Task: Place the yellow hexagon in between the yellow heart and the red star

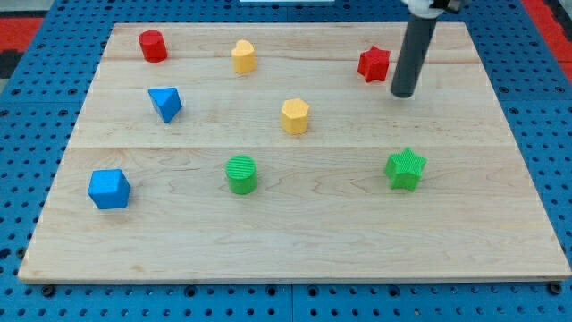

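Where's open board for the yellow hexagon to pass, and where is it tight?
Open: the strip between the yellow heart and red star, directly above the yellow hexagon. Also open: the bottom strip below the green cylinder and green star. Tight: my tip sits just right of and below the red star.

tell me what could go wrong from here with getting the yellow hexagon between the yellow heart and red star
1. My tip sits just right of the red star, far from the yellow hexagon; sweeping straight left could knock the star and shift the target gap.
2. The hexagon must go toward the view's top; a push from the right would slide it toward the blue triangle instead.
3. Overshooting upward could bump the yellow heart.
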You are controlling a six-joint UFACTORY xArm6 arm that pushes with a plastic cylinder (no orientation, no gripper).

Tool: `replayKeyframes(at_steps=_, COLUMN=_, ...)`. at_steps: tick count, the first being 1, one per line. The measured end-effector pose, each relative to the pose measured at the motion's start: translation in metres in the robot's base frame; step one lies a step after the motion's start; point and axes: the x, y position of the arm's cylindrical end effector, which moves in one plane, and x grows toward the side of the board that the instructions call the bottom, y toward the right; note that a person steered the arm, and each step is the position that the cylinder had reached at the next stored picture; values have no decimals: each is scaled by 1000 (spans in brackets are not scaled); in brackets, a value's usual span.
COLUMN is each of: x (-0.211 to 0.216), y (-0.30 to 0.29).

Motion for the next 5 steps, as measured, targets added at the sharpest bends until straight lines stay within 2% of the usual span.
replayKeyframes(at_steps=1, x=-52, y=-1)
replayKeyframes(at_steps=2, x=-57, y=-1)
replayKeyframes(at_steps=3, x=-12, y=-31)
replayKeyframes(at_steps=4, x=-12, y=-77)
replayKeyframes(at_steps=5, x=-11, y=-77)
